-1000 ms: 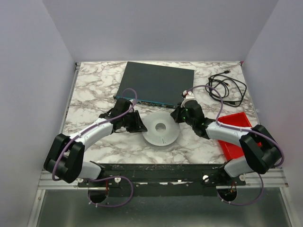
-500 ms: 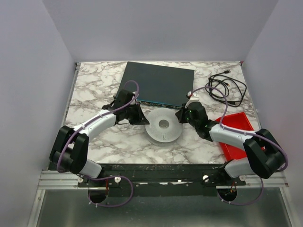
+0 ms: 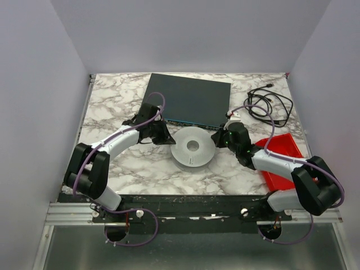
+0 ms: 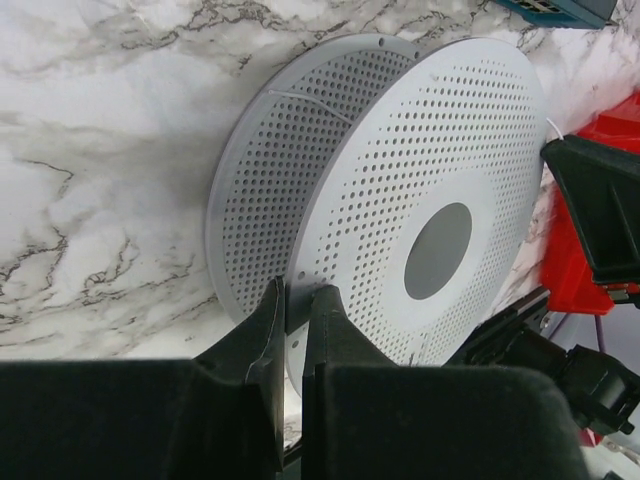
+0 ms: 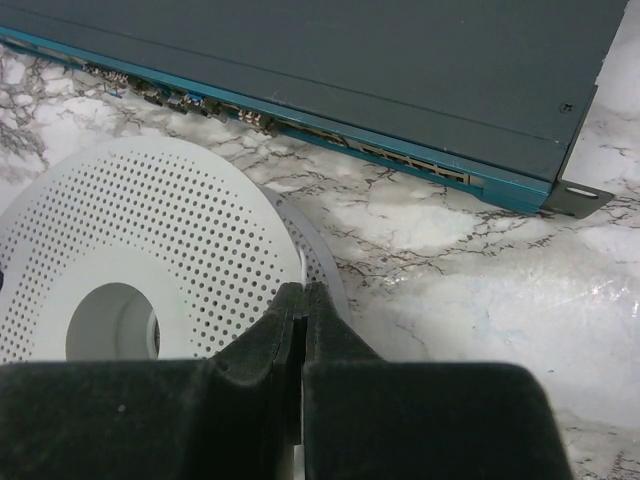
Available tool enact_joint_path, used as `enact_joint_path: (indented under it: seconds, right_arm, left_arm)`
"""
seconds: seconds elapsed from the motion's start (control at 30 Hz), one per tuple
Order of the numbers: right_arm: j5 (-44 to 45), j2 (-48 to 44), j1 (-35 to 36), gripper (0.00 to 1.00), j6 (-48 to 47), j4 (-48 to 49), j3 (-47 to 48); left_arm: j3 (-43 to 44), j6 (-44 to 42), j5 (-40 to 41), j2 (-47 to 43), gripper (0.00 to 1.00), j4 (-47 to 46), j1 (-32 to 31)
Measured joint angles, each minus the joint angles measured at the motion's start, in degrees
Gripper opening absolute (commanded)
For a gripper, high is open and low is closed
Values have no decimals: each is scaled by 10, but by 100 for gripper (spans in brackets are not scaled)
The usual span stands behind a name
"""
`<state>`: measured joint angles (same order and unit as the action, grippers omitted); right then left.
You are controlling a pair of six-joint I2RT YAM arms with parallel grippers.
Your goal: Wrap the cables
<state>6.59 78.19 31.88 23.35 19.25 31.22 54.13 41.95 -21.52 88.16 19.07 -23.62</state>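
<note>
Left hand [image 4: 298, 302] tight on spool [image 4: 400, 170] rim

soft, even light is falling from above, keeping the marble table [image 3: 107, 107] bright and leaving only faint shadows beneath the arms. in the wrist views the black fingers [image 4: 262, 335] are looming dark and slightly soft, the perforated spool [image 4: 440, 150] is showing crisp, and a pale sheen is glowing on the marble.

Open room: the marbled worktop's [image 3: 104, 107] left side and near edge. A flat dark-grey box [image 3: 188, 98] blocks the far edge, coiled black cords [image 3: 270, 104] the far right corner, a red plastic bin [image 3: 284, 145] the right edge. The left gripper [image 3: 169, 140] and right gripper [image 3: 215, 139] flank the central white perforated spool [image 3: 191, 158].
</note>
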Motion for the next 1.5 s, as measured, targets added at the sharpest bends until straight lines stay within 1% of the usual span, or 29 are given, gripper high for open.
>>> enact_joint_path:
  seconds: [0.27,0.5,0.77,0.9,0.93,1.0,1.03,1.07,1.13,1.17,1.33,1.5]
  right_arm:
    - [-27,-1,-12,1,6,4,-5]
    - [-46,-1,-17,1,15,6,-6]
    - [-63,17,-32,1,35,-15,14]
    - [-80,22,-42,1,38,-38,30]
    - [-84,22,-42,1,38,-43,33]
    - [-91,22,-43,1,37,-53,38]
    - [-96,22,-43,1,37,-59,41]
    - [-100,22,-43,1,37,-63,43]
    - [-108,21,-44,1,36,-71,47]
    - [-111,21,-45,1,37,-75,49]
    - [-122,20,-46,1,36,-89,54]
    - [-124,20,-46,1,35,-101,60]
  left_arm:
    - [30,-19,18,16,0,9,12]
    - [38,-34,59,21,0,28,28]
    - [38,-52,117,24,0,64,41]
    - [36,-56,121,24,0,71,43]
    - [36,-56,121,24,8,72,43]
    - [36,-56,118,24,30,72,43]
    - [36,-56,114,23,37,72,43]
    - [31,-55,105,18,42,68,42]
    - [16,-52,91,2,47,62,40]
    - [5,-50,83,-10,47,60,40]
    - [-40,-38,37,-68,48,49,40]
    - [-57,-22,-22,-73,48,17,40]
